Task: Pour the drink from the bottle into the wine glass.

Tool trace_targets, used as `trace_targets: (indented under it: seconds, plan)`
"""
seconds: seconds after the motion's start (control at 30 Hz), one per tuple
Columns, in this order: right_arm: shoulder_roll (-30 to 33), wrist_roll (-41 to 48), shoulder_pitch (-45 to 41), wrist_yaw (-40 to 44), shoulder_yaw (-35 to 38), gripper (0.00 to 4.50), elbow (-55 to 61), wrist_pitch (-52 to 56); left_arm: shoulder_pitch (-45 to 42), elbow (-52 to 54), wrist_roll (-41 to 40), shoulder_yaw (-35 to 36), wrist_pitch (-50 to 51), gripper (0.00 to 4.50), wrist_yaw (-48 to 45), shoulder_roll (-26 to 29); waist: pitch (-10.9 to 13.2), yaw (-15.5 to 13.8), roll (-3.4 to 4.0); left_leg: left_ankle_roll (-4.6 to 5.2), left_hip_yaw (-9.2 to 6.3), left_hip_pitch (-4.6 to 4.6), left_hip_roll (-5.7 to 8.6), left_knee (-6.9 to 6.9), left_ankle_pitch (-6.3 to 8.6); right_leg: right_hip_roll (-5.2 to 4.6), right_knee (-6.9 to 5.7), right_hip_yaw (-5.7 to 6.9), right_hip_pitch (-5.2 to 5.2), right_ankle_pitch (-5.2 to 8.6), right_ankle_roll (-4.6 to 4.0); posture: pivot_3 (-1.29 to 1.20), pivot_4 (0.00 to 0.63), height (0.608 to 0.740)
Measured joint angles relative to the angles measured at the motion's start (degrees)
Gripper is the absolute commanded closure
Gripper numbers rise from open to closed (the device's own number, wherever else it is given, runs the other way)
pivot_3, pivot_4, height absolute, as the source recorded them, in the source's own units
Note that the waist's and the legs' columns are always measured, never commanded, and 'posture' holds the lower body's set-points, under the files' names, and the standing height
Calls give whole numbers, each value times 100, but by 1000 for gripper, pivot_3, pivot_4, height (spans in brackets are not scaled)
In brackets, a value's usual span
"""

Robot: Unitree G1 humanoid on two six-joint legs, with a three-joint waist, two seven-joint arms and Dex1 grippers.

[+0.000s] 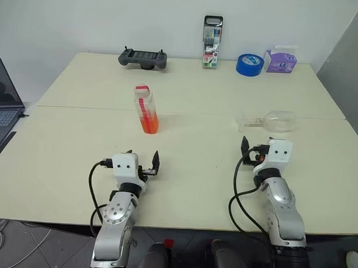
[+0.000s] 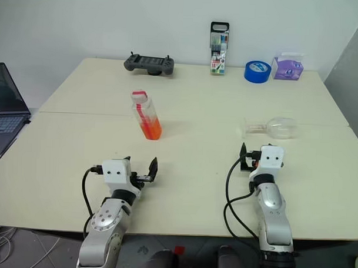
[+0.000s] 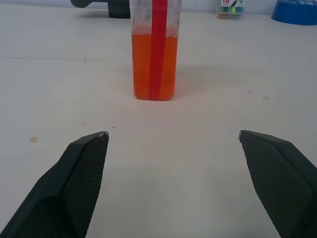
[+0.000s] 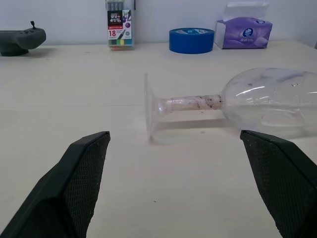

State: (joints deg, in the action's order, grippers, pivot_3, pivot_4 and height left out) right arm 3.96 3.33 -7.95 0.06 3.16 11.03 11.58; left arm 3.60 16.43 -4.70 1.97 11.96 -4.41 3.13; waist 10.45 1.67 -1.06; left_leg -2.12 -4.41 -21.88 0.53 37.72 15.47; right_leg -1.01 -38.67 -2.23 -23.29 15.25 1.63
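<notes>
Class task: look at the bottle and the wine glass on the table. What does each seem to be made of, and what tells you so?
Bottle: probably clear, glossy plastic; the orange drink shows through its thin squarish walls.
Wine glass, lying on its side: clear, smooth, with bright glints on the bowl; it looks like glass, though clear plastic cannot be ruled out.

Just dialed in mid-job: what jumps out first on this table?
The bottle stands upright near the table's middle, its lower part filled with bright orange drink, straight ahead of the open left gripper. The wine glass lies on its side ahead of the open right gripper, foot toward the bottle, so it needs righting before any pour.
</notes>
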Motion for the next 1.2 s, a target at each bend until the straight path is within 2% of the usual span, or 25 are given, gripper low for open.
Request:
trace_targets:
  seconds: [0.13, 0.27, 0.43, 0.6, 0.7, 0.93, 1.2]
  plan:
    - [215, -154, -42, 203, -219, 0, 30, -10, -13, 0, 13, -19, -13, 13, -16, 41, 0, 0, 0, 0, 0, 0, 0, 0, 0, 0, 0, 0, 0, 0, 0, 0, 150, 740]
    - [354, -163, -429, 601, -476, 0, 35, -2, -320, -21, 14, -3, -29, 13, 133, -120, 3, -1, -5, 0, -1, -1, 1, 0, 0, 2, 0, 5, 0, 0, 0, 0, 150, 740]
    - [640, 520, -1269, 1828, -929, 0, 335, 628, -1151, -242, 78, 172, 213, 13, 590, -262, 4, -1, -9, 0, -5, -1, 0, 2, 0, 25, 1, 7, 2, -3, -1, 0, 150, 740]
    - [729, 1381, -1831, 2459, -937, 0, 386, 1872, -1606, -579, 146, 336, 460, 13, 757, -101, 7, -3, -12, 0, -14, -4, 1, 2, 0, 24, 0, 14, 2, -16, -23, 0, 150, 740]
    - [684, 1614, -2056, 2538, -886, 0, 292, 2197, -1884, -587, 0, 486, 617, 13, 708, -57, 7, -3, -13, 0, -13, -4, 2, 2, 0, 23, -1, 13, 2, -16, -23, 0, 150, 740]
    - [591, 1643, -2376, 2552, -841, 0, -113, 2234, -2533, -868, -200, 565, 668, 13, 368, 234, 7, -1, -13, -1, -11, -4, 2, 2, 0, 23, -1, 12, 1, -18, -24, 0, 150, 740]
    - [516, 1588, -2446, 2589, -881, 0, -211, 2074, -2742, -1345, -164, 577, 522, 13, 337, 436, 7, -2, -13, -1, -14, -5, 1, 2, 0, 18, -3, 14, -1, -19, -23, 0, 150, 740]
